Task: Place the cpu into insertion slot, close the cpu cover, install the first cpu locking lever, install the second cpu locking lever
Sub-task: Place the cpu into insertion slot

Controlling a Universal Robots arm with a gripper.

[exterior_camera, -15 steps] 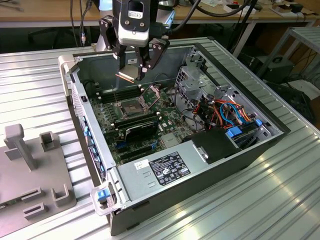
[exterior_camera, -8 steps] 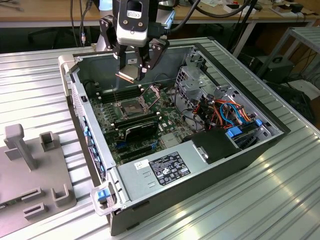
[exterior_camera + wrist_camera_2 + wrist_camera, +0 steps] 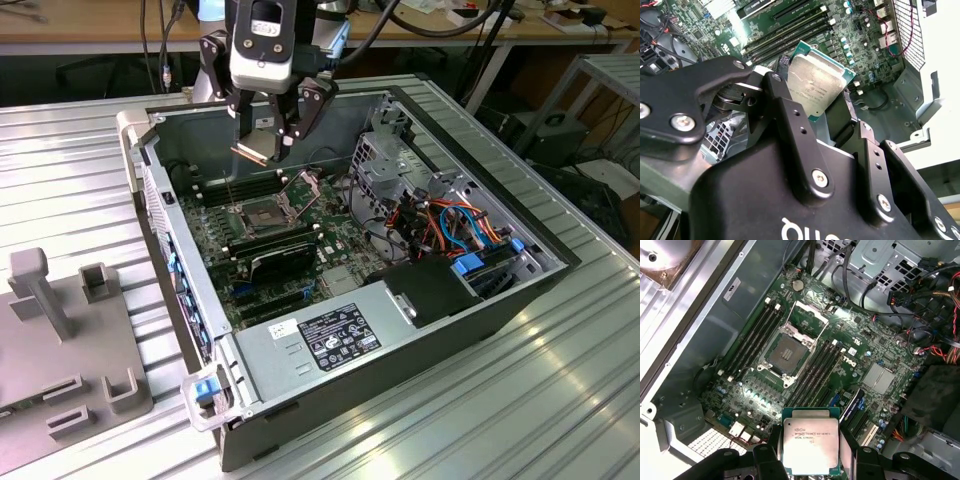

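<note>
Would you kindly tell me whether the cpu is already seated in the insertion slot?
No, in the first wrist view the gripper holds the cpu well clear of the insertion slot, which lies empty.

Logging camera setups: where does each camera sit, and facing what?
Exterior view: stands off the robot, above the computer case, looking into it; gripper shows.
First wrist view: wrist-mounted, facing down at the insertion slot; fingers show.
Second wrist view: wrist-mounted, facing the motherboard; gripper body shows.
All three share the cpu.

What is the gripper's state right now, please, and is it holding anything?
The gripper is closed on the cpu, holding it in the air, clear of the insertion slot.
</note>
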